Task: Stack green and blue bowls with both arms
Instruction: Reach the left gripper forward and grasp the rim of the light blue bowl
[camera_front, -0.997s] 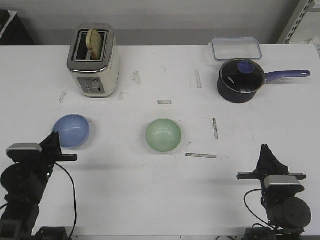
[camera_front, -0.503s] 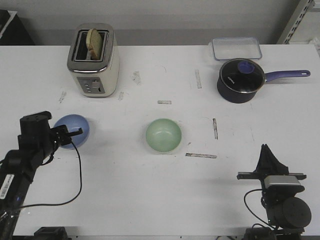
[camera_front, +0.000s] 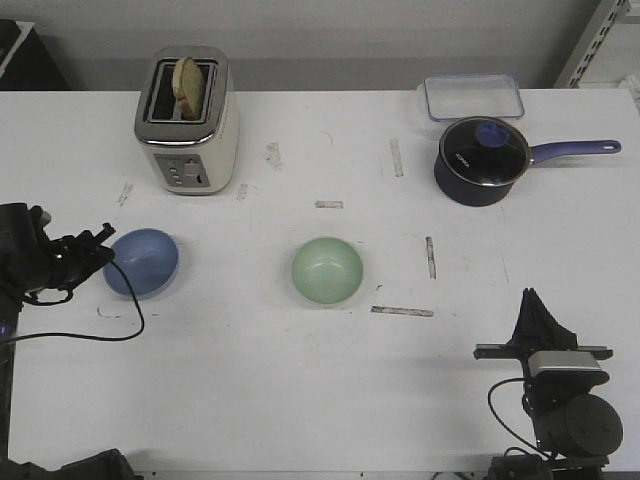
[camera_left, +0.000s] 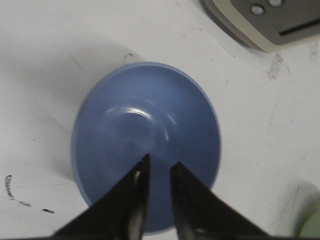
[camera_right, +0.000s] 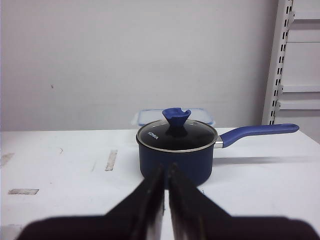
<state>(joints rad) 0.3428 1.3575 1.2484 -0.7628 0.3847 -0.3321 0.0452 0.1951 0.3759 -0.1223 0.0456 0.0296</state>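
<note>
You have two bowls: one blue bowl (camera_front: 143, 262) and one green bowl (camera_front: 327, 271). Also counted: one toaster (camera_front: 188, 121), one saucepan (camera_front: 482, 160), one lidded container (camera_front: 472, 97), two arms.

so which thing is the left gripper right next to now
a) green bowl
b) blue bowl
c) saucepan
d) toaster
b: in the front view the left gripper sits at the edge of the blue bowl, and the left wrist view shows its fingertips over that bowl.
</note>
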